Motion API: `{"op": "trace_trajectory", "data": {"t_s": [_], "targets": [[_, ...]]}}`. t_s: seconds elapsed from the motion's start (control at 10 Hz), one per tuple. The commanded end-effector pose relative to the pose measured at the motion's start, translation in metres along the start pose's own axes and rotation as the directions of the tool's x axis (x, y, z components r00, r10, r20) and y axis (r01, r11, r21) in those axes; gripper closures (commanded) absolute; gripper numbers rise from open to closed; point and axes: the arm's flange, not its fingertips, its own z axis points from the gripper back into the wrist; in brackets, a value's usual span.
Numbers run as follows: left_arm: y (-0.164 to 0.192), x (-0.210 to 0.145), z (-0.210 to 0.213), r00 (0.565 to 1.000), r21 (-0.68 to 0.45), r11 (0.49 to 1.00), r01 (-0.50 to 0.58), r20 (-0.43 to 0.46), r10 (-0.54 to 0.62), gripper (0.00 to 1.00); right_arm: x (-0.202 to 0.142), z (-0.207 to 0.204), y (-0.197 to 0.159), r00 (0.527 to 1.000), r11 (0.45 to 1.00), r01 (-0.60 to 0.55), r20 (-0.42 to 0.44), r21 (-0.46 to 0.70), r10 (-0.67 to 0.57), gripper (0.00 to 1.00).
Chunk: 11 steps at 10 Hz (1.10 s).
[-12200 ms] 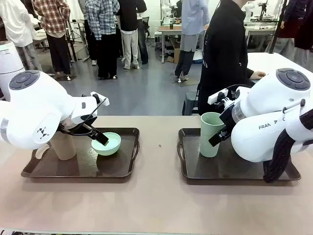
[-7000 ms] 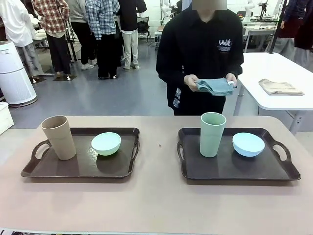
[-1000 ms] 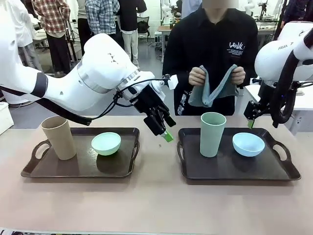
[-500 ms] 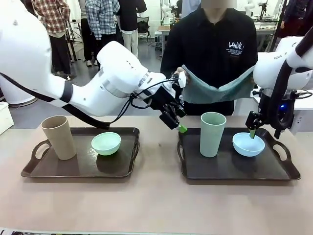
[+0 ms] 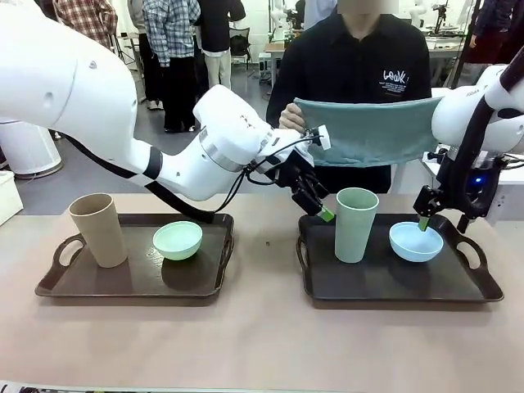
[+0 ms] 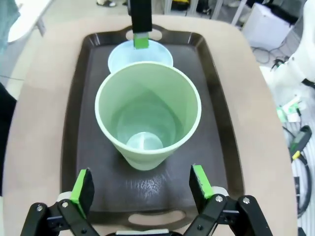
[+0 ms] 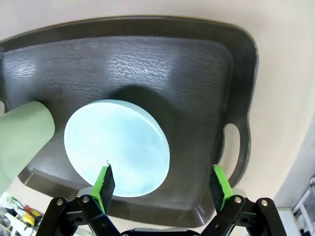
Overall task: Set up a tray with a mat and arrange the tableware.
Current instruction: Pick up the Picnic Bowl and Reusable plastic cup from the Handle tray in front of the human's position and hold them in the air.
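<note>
Both grippers stand with their jaws spread wide, grasping nothing. From the front, the left gripper (image 5: 325, 214) has reached across the middle of the table (image 5: 262, 348) and hangs just beside the pale green tumbler (image 5: 355, 225), on its left, a little below the rim. In the left wrist view the tumbler stands upright ahead of the green pads (image 6: 82, 189), which are apart from its wall.

The right gripper (image 5: 423, 221) hovers over the light blue bowl (image 5: 416, 241). From its wrist camera the bowl lies below the open fingers (image 7: 221, 182), nearer one of them, and I cannot tell whether anything touches it.

Tumbler and bowl sit side by side on the right-hand dark tray (image 5: 385, 288), the tumbler towards the middle of the table. The other tray (image 5: 131, 282) carries the tan tumbler (image 5: 98, 229) at its left end and the mint green bowl (image 5: 178, 240) beside it, well apart from either arm.

Across the table a person in black holds the teal mat (image 5: 368, 131) stretched out flat at chest height above the right tray. One hand (image 5: 289, 119) grips its corner, and the right arm hides the other corner.
</note>
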Motion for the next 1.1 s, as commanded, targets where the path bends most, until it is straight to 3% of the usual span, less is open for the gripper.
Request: {"op": "trace_trajectory", "data": {"t_s": [0.0,1.0], "targets": [[0.007,0.0,-0.003,1.0,-0.044,0.999,-0.016,0.005,0.017,0.0,0.004,-0.009,0.002,0.997,0.999,-0.054,0.049,0.006,0.054,0.0],[0.014,0.007,-0.067,0.999,-0.156,0.987,0.039,0.009,-0.038,0.0,0.018,-0.04,0.007,0.999,0.999,-0.044,0.02,-0.002,0.044,0.0]]}}
